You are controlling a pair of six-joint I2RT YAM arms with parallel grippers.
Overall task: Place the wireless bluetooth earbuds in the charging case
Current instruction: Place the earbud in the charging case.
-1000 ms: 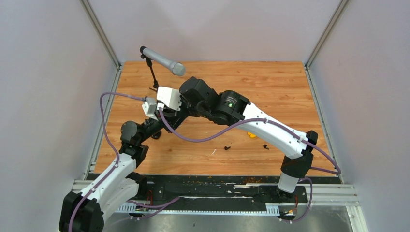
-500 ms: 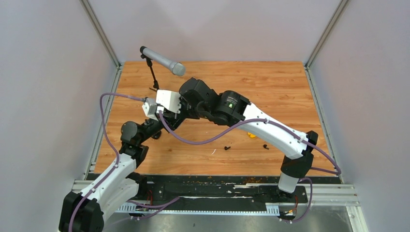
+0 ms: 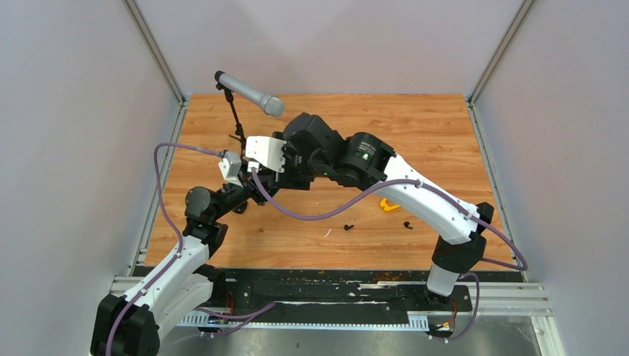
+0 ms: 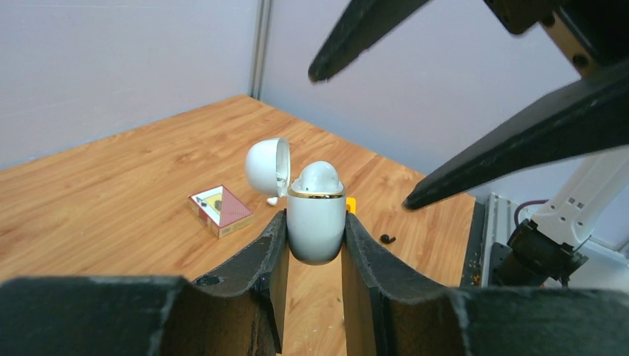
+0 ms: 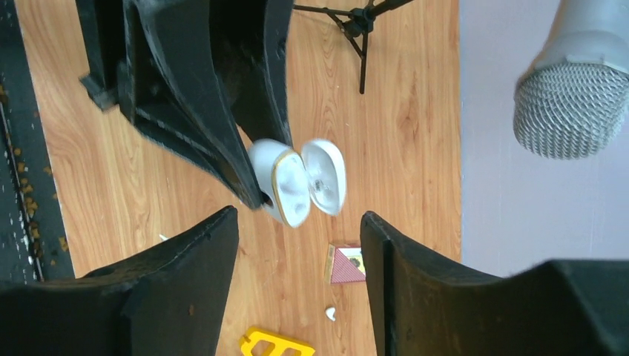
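Black earbuds [image 3: 348, 226] on wooden table [image 3: 445, 133]

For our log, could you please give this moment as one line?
left gripper: shut on charging case, lid open; right gripper: open; black earbuds: on table

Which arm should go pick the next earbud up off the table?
Right. The right gripper is open and empty, while the left gripper is shut on the open charging case. The two black earbuds on the table also lie nearer the right arm's base.
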